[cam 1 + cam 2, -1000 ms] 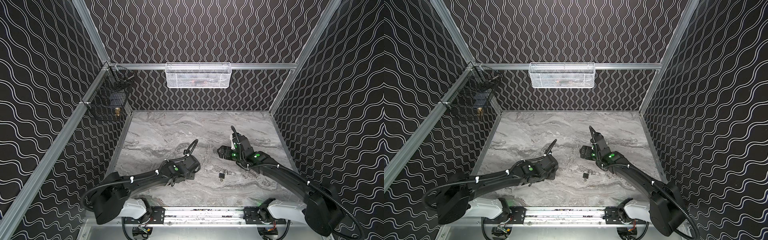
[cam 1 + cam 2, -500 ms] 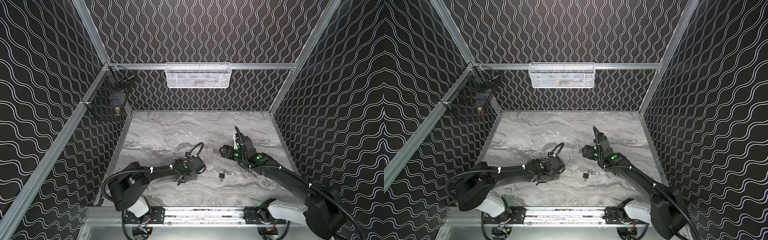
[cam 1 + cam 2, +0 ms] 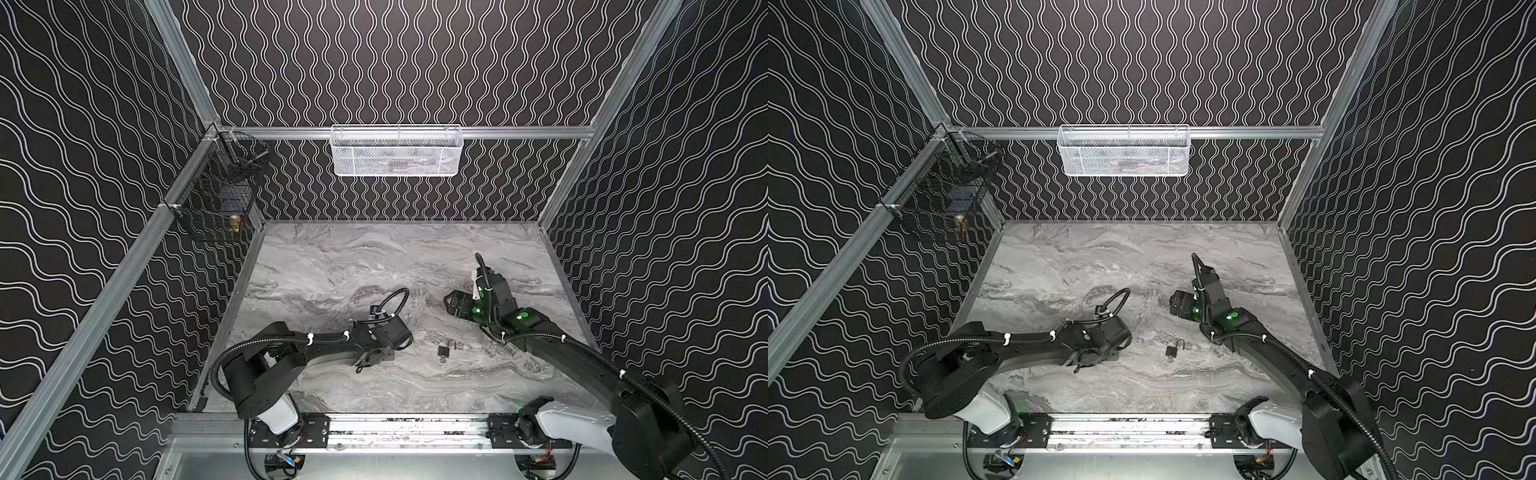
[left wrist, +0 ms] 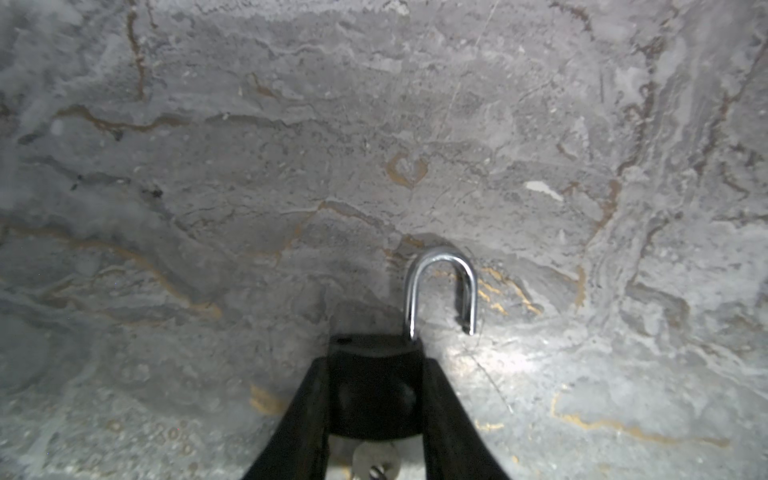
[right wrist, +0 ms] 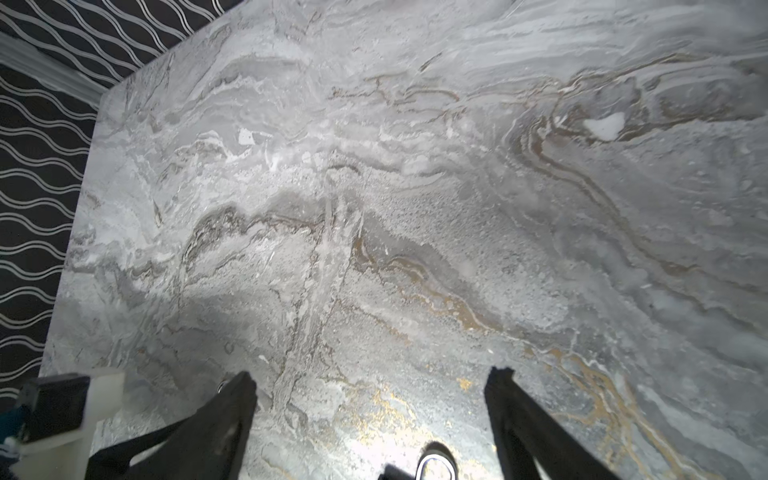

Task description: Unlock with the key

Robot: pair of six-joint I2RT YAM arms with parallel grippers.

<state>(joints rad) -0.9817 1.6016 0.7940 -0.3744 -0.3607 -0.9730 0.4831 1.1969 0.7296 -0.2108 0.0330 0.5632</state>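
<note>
The small black padlock (image 3: 444, 351) (image 3: 1170, 351) lies on the marble table (image 3: 374, 257), front centre. Its silver shackle (image 4: 440, 266) is swung open and the key (image 4: 376, 459) sits in its base. In the left wrist view my left gripper (image 4: 376, 361) has both fingers tight against the sides of the padlock body (image 4: 374, 386). In both top views a second padlock lies a short way right of the left wrist (image 3: 386, 334). My right gripper (image 3: 455, 305) (image 5: 372, 372) hangs open and empty beyond the padlock. A silver loop (image 5: 436, 465) shows below it.
A white mesh basket (image 3: 397, 151) hangs on the back rail. A black wire basket (image 3: 216, 195) holding a brass object (image 3: 235, 224) hangs at the left wall. Patterned walls close three sides. The arms' metal base rail (image 3: 395, 428) runs along the front.
The left arm's elbow has risen and drawn back toward its base while its wrist stayed near the padlock. The right gripper has drifted slightly right. The second padlock has not moved.
</note>
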